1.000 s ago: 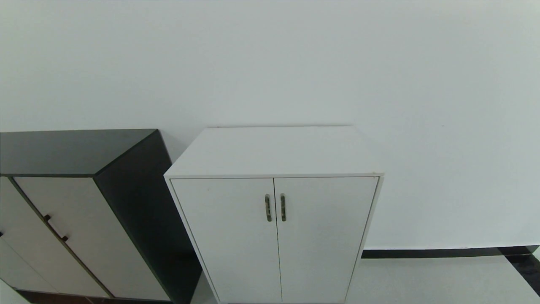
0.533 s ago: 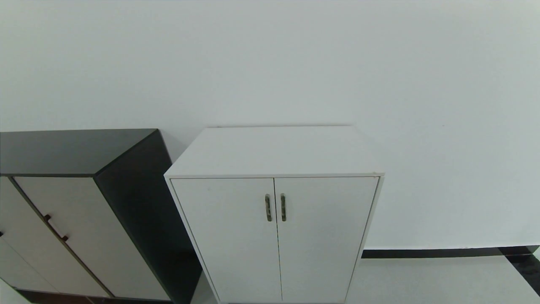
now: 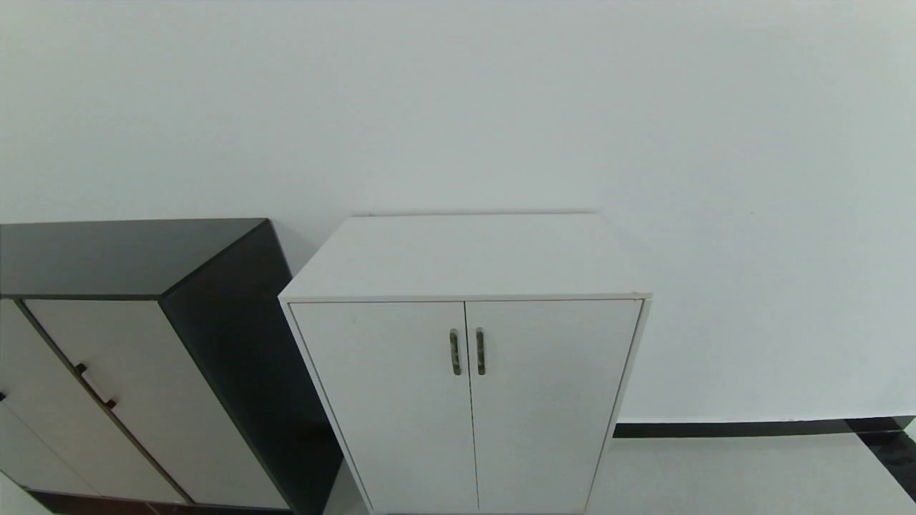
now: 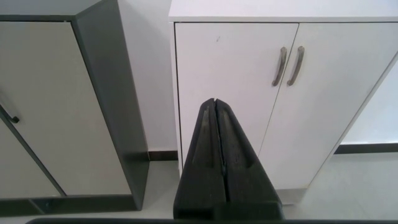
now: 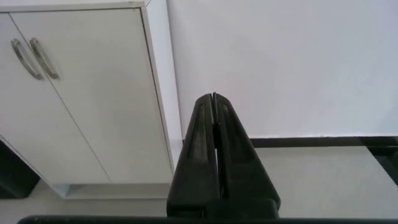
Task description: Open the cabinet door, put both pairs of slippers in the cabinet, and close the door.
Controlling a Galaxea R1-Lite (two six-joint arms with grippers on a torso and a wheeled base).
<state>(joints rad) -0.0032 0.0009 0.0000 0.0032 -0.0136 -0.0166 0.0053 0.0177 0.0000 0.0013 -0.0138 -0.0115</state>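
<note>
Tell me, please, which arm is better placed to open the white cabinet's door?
Probably left: the left claw, shut, faces the left door of the cabinet near the handles; the right claw, also shut, faces the wall beside the cabinet.

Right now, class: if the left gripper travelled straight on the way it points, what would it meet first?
Probably the white cabinet's left door: the left gripper, fingers shut, aims at its panel. Nothing shows in between, though depth is unclear.
</note>
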